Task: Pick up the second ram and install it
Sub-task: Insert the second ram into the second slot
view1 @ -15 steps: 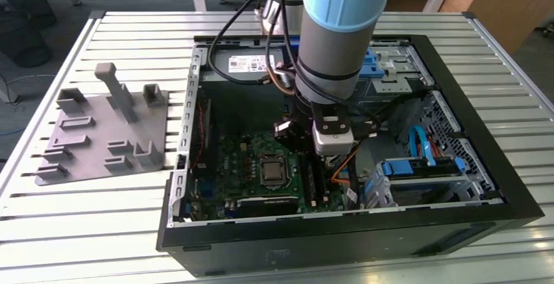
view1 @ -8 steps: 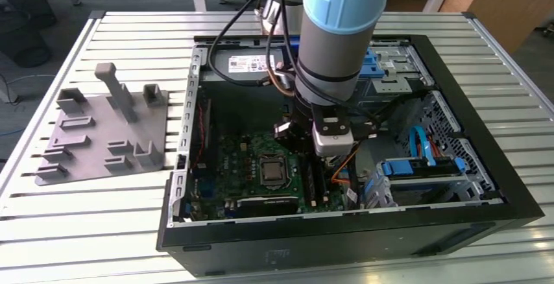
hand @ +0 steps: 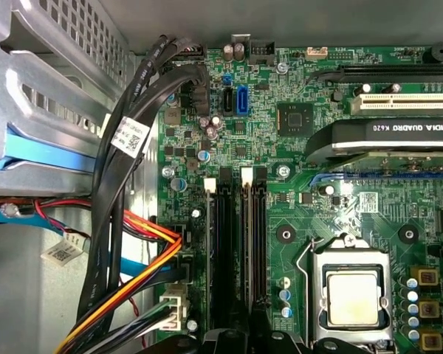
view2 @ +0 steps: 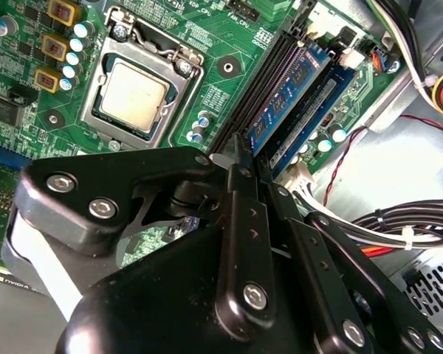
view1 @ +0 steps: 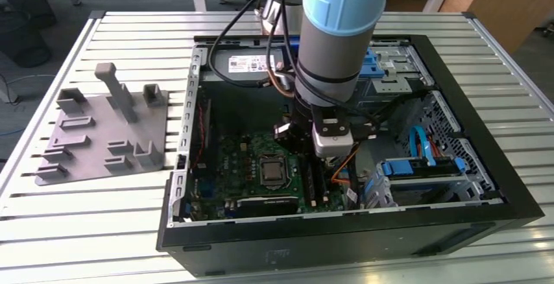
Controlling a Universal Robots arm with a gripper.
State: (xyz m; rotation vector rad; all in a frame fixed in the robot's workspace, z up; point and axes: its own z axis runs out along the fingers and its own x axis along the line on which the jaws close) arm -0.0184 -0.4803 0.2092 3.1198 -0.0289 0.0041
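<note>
Here the gripper [view2: 247, 158] hangs over the motherboard's slots [hand: 236, 251], fingers [view2: 240, 221] pinched onto the second ram [view2: 292, 96]. Judgement: press straight down, evenly, stick aligned with slot.

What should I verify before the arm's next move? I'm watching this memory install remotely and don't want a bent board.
1. Ram stick upright in the slot row: ok.
2. Stick pressed fully home, end latches closed: cannot tell.
3. Pincer lined up over the stick's near end: ok in the second wrist view.
4. Cable bundle beside the memory slots, not across them: ok.
5. Processor socket apart from the pincer: ok.
</note>
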